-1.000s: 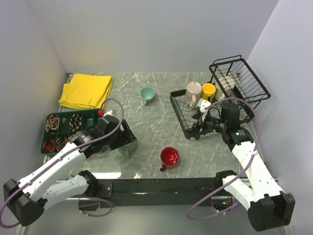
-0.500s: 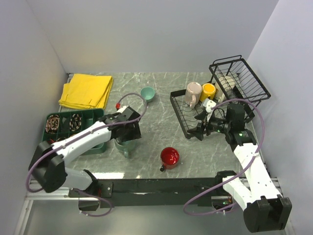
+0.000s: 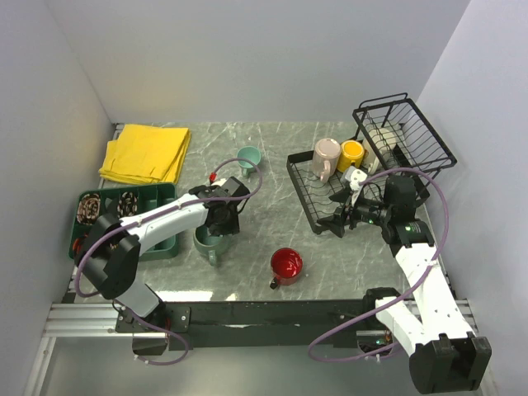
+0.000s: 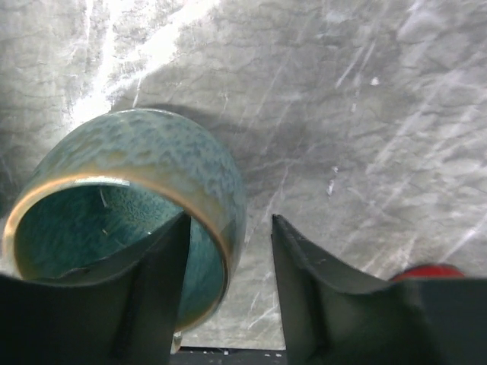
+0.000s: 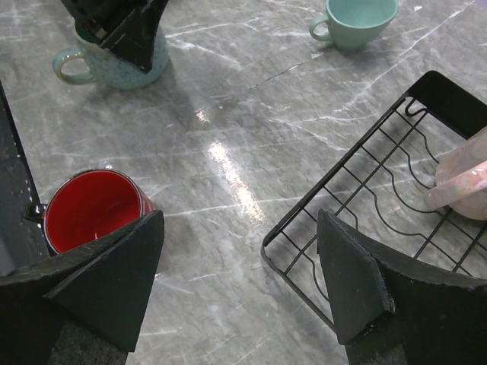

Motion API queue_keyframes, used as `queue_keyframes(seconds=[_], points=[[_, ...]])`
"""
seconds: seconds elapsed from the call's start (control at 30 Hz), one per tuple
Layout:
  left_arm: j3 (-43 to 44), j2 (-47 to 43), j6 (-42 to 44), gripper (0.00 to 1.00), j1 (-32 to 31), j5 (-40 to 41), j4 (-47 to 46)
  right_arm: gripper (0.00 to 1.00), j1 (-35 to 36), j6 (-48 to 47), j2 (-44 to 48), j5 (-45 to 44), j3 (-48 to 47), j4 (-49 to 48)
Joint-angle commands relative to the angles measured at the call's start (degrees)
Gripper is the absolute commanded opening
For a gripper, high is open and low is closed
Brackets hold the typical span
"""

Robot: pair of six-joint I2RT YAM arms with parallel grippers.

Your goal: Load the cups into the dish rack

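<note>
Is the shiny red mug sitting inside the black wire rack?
No, the shiny red mug stands on the grey marble table, apart from the black wire rack.

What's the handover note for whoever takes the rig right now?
Left gripper: open, one finger inside the grey-green mug and one outside its wall, not yet closed.
Right gripper: open and empty, above the corner of the dish rack.
Done: the pink mug and the yellow mug are in the rack.
Left: the grey-green mug, the teal mug and the red mug are on the table.
Something pale sits in the rack's tall basket, too hidden to name.
</note>
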State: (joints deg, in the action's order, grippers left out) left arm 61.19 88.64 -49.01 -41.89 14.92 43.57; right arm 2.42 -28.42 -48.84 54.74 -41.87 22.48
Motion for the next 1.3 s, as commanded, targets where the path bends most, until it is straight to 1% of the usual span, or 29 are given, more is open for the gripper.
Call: queue_keyframes(seconds=[0.0, 0.03, 0.1, 0.13, 0.2, 0.23, 0.3, 0.33, 0.43, 0.57, 0.6, 0.63, 0.73, 0.77, 0.83, 0.87, 0.9, 0.93, 0.97, 1.0, 1.03, 1.07, 1.1, 1.13, 1.17, 1.2, 1.23, 1.27], points=[[2.6, 1.1, 2.1, 0.47, -0.3, 1.7, -0.2, 0.87, -0.7, -0.9, 1.4, 1.4, 0.0, 0.4], [2.6, 1.2, 2.1, 0.43, -0.3, 2.1, 0.0, 0.87, -0.7, -0.9, 1.4, 1.4, 0.0, 0.5], [2.7, 1.1, 2.4, 0.41, -0.3, 2.3, 0.3, 0.87, -0.7, -0.9, 1.4, 1.6, -0.1, 0.4], [2.7, 1.2, 2.6, 0.36, -0.3, 2.1, 0.2, 0.87, -0.7, -1.0, 1.2, 1.7, -0.1, 0.5], [2.5, 1.5, 3.1, 0.32, -0.3, 1.2, -0.4, 0.87, -0.8, -0.8, 1.3, 1.9, -0.1, 0.5], [2.3, 1.8, 3.3, 0.27, -0.3, 0.7, -0.7, 0.87, -0.9, -0.8, 1.3, 2.0, -0.1, 0.6], [2.1, 1.6, 3.7, 0.21, -0.3, -0.8, -2.0, 0.87, -1.1, -0.7, 1.4, 2.7, -0.1, 0.6], [1.8, 1.4, 3.7, 0.14, -0.3, -1.4, -2.5, 0.87, -1.2, -0.8, 1.3, 2.9, -0.1, 0.7], [1.7, -1.1, 3.8, 0.01, -0.2, -2.5, -4.2, 0.87, -1.5, -1.1, 1.3, 3.8, -0.1, 1.4], [1.7, -7.2, 3.0, 0.01, 0.7, -5.0, -7.5, 0.87, -1.7, -3.1, 0.2, 6.3, -0.8, 4.4], [1.7, -10.4, 2.7, 0.01, 1.4, -5.9, -8.6, 0.87, -1.6, -4.3, -0.1, 7.1, -1.0, 5.1], [1.7, -12.1, 2.5, 0.01, 1.8, -8.6, -9.8, 0.87, -1.6, -5.1, -0.6, 8.6, -1.2, 6.1], [1.0, -19.2, 0.7, 0.01, 3.3, -13.0, -18.0, 0.87, -1.3, -8.0, -3.3, 10.6, -4.0, 10.6], [0.4, -20.9, -1.2, 0.01, 3.7, -15.4, -23.9, 0.88, -0.1, -8.6, -5.5, 11.6, -6.7, 13.8], [-1.7, -25.1, -3.6, 0.01, 4.1, -18.1, -32.0, 0.88, 1.6, -9.6, -7.9, 12.3, -10.2, 17.1], [-2.6, -26.1, -6.1, 0.01, 4.2, -19.9, -36.3, 0.88, 2.8, -9.3, -10.8, 14.4, -14.1, 20.0], [-3.5, -27.6, -7.7, 0.01, 4.2, -20.4, -45.4, 0.89, 4.9, -8.0, -12.2, 15.8, -16.0, 21.1], [-4.6, -27.9, -9.2, 0.01, 4.2, -21.0, -49.2, 0.89, 6.2, -6.7, -13.7, 17.1, -17.9, 21.7], [-4.8, -27.9, -11.9, 0.01, 4.2, -21.6, -53.5, 0.89, 7.5, -5.0, -16.4, 18.5, -21.3, 21.9], [-5.0, -27.5, -13.4, 0.01, 4.2, -22.4, -59.9, 0.88, 10.3, -0.5, -17.7, 20.0, -22.8, 21.0], [-4.9, -27.1, -16.4, 0.01, 4.2, -22.7, -63.3, 0.88, 11.6, 2.7, -18.5, 20.2, -24.9, 19.3], [-4.8, -26.7, -17.7, 0.01, 4.2, -22.8, -66.0, 0.89, 12.7, 6.5, -19.7, 20.1, -25.5, 13.5], [-4.6, -25.6, -19.1, 0.01, 4.1, -23.4, -68.8, 0.89, 14.7, 16.0, -19.9, 18.7, -25.7, 9.2], [-4.2, -25.1, -21.5, 0.01, 4.2, -23.5, -73.8, 0.90, 15.2, 21.1, -19.5, 18.4, -24.9, 4.5], [-3.9, -24.5, -22.7, 0.01, 4.2, -23.6, -75.9, 0.91, 15.6, 31.7, -19.3, 17.9, -24.2, -5.7], [-3.3, -23.6, -23.5, 0.01, 4.2, -23.8, -78.2, 0.93, 15.9, 37.2, -18.9, 15.4, -23.4, -11.2], [-3.0, -23.2, -25.3, 0.01, 4.1, -23.8, -81.3, 0.96, 16.0, 42.3, -18.3, 14.7, -21.6, -16.3], [-2.8, -22.9, -26.1, 0.01, 4.1, -23.7, -83.3, 0.96, 16.0, 50.8, -18.2, 14.4, -21.0, -24.8]])
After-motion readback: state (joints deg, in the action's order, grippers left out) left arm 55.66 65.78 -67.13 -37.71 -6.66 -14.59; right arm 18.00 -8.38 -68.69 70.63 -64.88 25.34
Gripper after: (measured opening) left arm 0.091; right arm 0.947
